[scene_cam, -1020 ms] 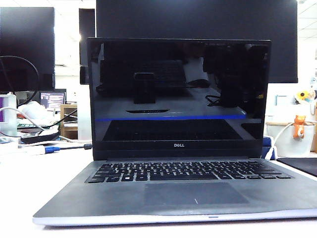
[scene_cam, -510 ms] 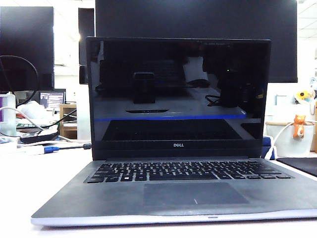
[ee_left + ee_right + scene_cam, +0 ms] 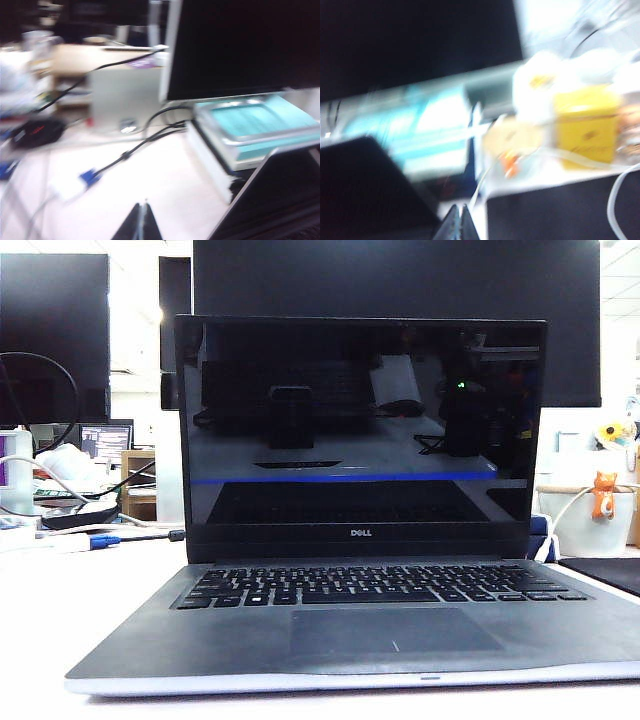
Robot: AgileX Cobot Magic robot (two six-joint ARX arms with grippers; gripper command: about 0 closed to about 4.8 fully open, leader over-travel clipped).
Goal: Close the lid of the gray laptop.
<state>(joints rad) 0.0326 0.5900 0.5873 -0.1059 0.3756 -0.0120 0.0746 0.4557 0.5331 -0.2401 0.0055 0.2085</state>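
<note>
- A white table (image 3: 60,640) is stretching out under a cluttered office backdrop, with a large black monitor (image 3: 400,285) standing behind the gray laptop (image 3: 360,640).
- The gray laptop is sitting open on the table, facing the exterior camera, its keyboard (image 3: 375,585) and touchpad (image 3: 395,630) lying in front of the screen.
- The lid (image 3: 360,435) is standing upright, its glossy black screen showing a thin blue line and reflections, with the Dell logo on the bezel below.
- The left gripper (image 3: 141,222) is hovering to the laptop's left, above bare table and beside the dark edge of the lid; its fingertips are pressed together, holding nothing.
- Beyond it, black cables (image 3: 135,147) and a stack of teal books (image 3: 255,125) under the monitor are showing.
- The right gripper (image 3: 459,222) is hovering to the laptop's right, its tips meeting with nothing between them; this view is blurring heavily.
- A yellow box (image 3: 587,125) is sitting farther from the laptop.
</note>
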